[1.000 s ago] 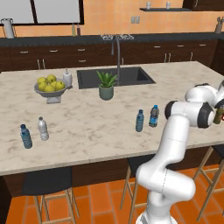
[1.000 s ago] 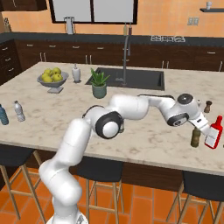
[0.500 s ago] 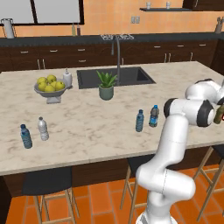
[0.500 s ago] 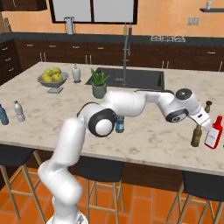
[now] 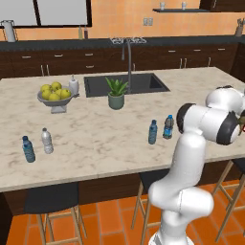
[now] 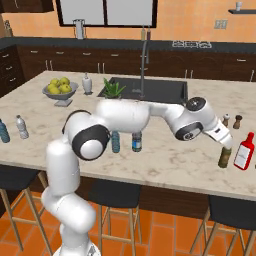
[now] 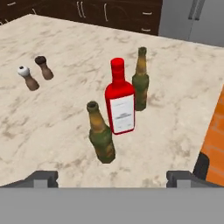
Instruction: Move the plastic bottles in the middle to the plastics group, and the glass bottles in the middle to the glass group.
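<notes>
Hovering above the marble island counter [image 7: 52,127], the two-finger gripper [image 7: 112,179] holds its dark fingertips [image 7: 43,178] wide apart with nothing between them.

1. Hand view, nearest item: an olive-green to amber glass bottle with a narrow neck [image 7: 101,133] stands upright on the counter at 12 o'clock from the fingertips, clear of both.
2. Just beyond it, at 1 o'clock: a red flask-shaped bottle with a red cap and a white label [image 7: 120,99], upright, just beside the first bottle; whether the two touch cannot be told.
3. Directly behind the red-capped bottle, at 1 o'clock: a second green-brown glass bottle [image 7: 140,81], upright and partly hidden by it.
4. At 10 o'clock, well apart from the bottles: a pair of small brown shakers, one white-topped [image 7: 27,77] and one dark-topped [image 7: 43,66].

Right base view: the olive-green bottle [image 6: 225,156] stands near the counter's front edge, with the red-capped bottle [image 6: 243,151] just beside it at 3 o'clock. The gripper [image 6: 226,142] sits just above the olive bottle's neck.

Left base view, mid-counter: a translucent light blue plastic bottle with a blue cap [image 5: 152,132] and a darker plastic bottle with a bright blue cap [image 5: 168,127] stand upright, near each other.

Far left end of the counter: a small blue-tinted bottle [image 5: 28,149] and a slightly taller clear whitish bottle [image 5: 46,140] stand side by side.
</notes>
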Robot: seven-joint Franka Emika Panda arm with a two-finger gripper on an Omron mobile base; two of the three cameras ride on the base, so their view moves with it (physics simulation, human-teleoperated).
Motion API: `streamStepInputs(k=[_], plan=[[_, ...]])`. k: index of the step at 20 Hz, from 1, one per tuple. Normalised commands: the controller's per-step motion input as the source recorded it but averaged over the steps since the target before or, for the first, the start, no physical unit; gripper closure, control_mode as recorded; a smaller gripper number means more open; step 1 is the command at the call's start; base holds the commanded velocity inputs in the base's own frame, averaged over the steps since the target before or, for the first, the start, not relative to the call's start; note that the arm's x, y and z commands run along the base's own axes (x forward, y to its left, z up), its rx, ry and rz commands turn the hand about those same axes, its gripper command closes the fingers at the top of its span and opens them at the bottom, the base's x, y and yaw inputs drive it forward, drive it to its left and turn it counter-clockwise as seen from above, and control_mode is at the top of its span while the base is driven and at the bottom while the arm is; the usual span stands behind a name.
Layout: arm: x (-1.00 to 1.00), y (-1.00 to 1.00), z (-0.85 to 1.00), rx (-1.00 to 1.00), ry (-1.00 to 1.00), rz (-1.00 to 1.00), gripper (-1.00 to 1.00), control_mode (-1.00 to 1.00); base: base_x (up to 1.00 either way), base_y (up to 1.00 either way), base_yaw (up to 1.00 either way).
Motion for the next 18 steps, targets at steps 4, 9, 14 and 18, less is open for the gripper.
streamStepInputs(k=[4,9,14,18], plan=[[-0.4,1.0,0.28,-0.01,0.23,0.21,-1.0,-1.0,0.0,0.0,0.0],[-0.24,1.0,0.15,-0.02,0.38,0.12,-1.0,-1.0,0.0,0.0,0.0],[-0.27,1.0,0.06,0.0,0.25,0.06,-1.0,-1.0,0.0,0.0,0.0],[-0.66,0.78,-0.06,0.07,0.04,0.2,-1.0,-1.0,0.0,0.0,0.0]])
